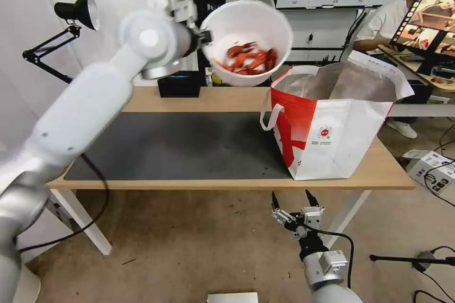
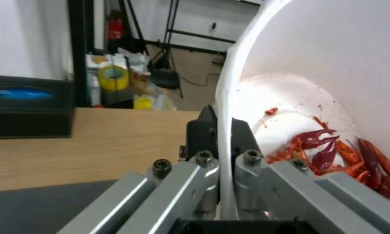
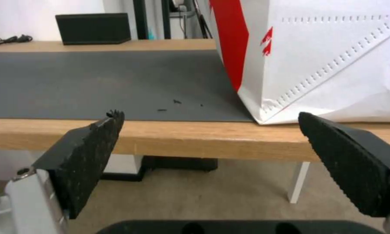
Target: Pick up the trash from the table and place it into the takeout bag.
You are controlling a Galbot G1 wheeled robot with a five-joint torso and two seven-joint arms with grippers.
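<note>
head view: the left gripper (image 1: 204, 37) pinches the rim of the white round bowl of red crayfish shells (image 1: 246, 42), held high and tilted beside the large boxy white takeout bag with red side panels (image 1: 332, 123) on the long light-wood table (image 1: 227, 99). shells could spill short of the bag's mouth.

left wrist view: the jaws clamp the thin rim, so the bowl (image 2: 325, 81) might slip or swing.

right wrist view: the right gripper (image 3: 210, 130) hangs below the table edge, its jaws wide apart and holding nothing.
</note>
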